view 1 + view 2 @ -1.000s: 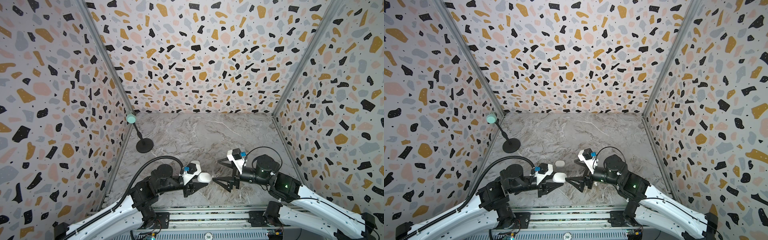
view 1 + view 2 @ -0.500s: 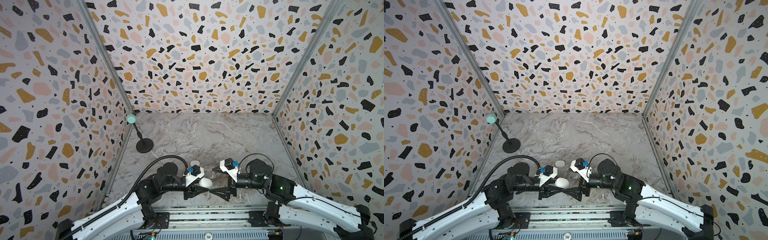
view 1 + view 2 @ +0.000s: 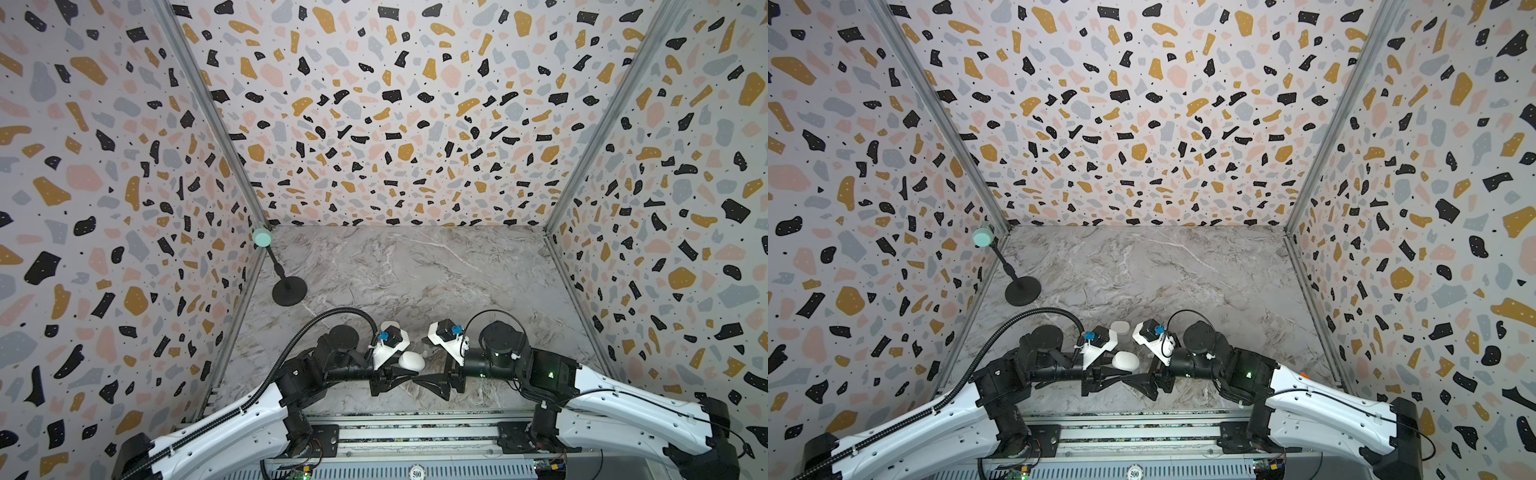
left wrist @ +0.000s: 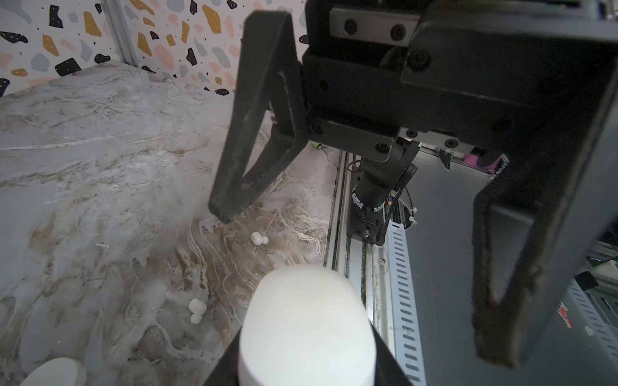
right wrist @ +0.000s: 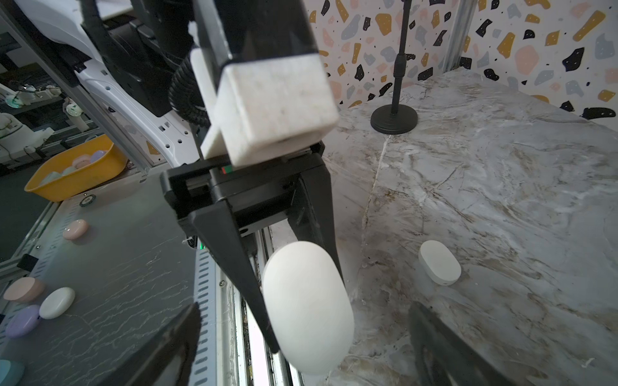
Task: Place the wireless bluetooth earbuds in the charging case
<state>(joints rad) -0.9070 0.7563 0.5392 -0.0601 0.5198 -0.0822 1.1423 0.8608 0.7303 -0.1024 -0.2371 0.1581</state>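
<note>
Plainly, the left pincer [image 3: 405,372] is clamped narrow on one end of a smooth white oval plastic charging case [image 5: 309,310]. The lid is seemingly shut, and the case is held off the grey marbled surface [image 4: 100,167]. Facing it, the right pincer [image 4: 361,284] stands wide, close to the case's free end. If it closes off-centre or pries hard, the rounded shell could twist or squirt free. Beneath them the tiny white bean-shaped earbuds lie loose, one [image 4: 259,238] and another [image 4: 196,310]; a dropped case might scatter them.
</note>
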